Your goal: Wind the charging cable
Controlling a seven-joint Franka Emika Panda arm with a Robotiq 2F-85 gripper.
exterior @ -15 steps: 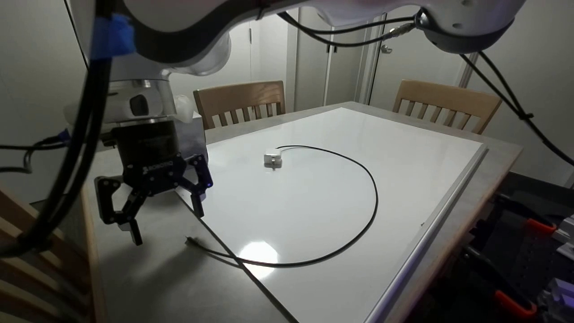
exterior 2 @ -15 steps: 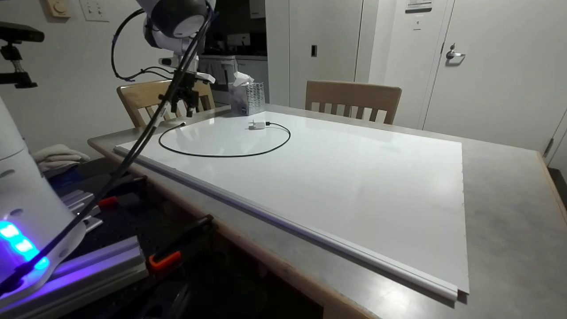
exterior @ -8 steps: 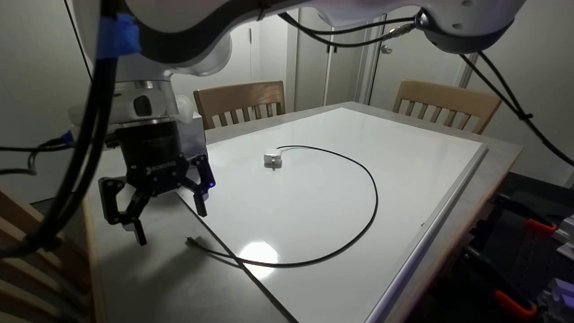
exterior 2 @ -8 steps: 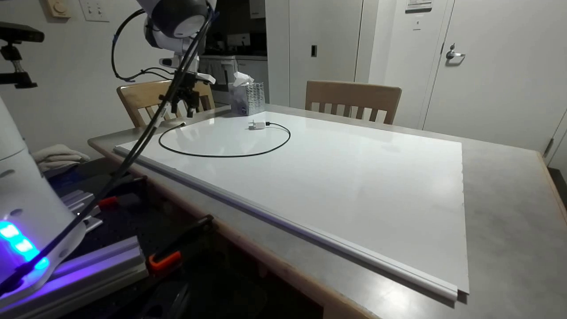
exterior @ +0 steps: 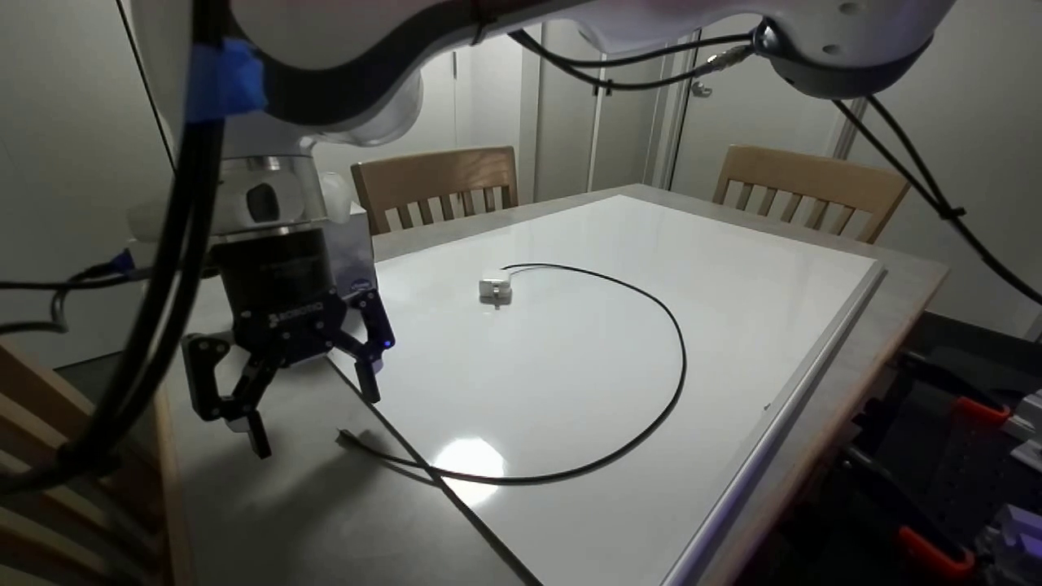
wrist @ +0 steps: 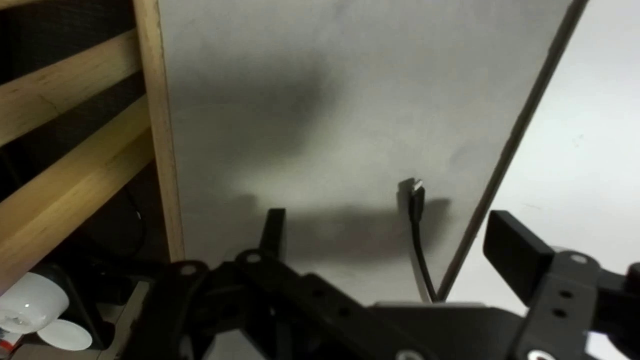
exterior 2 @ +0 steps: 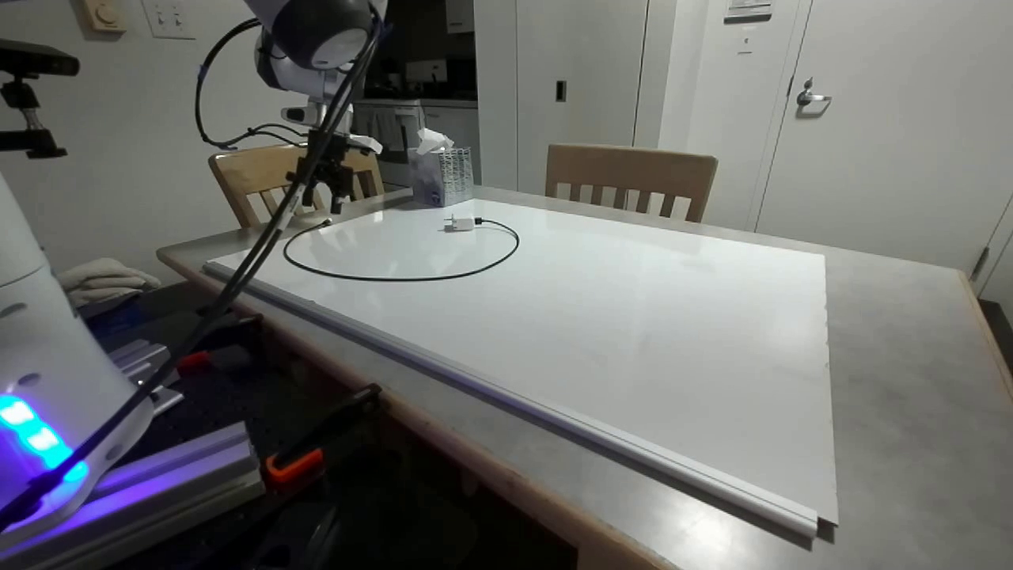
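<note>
See the tool (exterior: 316, 422) hanging over the grey counter (exterior: 366, 529), with fingers spread wide and nothing held. Look just below the tool for the loose end of the charging cable (exterior: 685, 362), finished in a small dark plug (wrist: 416, 205); trace the rest away from the tool across the white board (exterior: 553, 366), in one broad, unwound arc, to a white adapter (exterior 2: 461, 225) well beyond.

Judging the step in hand to be taking up this loose end, shift a little toward the finger nearer the plug in the wrist view, then come straight down. Pinch crosswise, just behind the metal tip, without scraping the counter. Raise only enough to pass the board's edge, then lead round in small loops, slowly, so as not to drag the adapter. Expect some springing back.

Count one tool, one cable, one plug, one adapter, one board and one tissue box (exterior 2: 441, 178) to the side of the tool. Add two clamps with orange parts (exterior: 981, 409), well apart from the tool, and three chairs (exterior: 440, 171) in an exterior view, including one showing only as slats.
</note>
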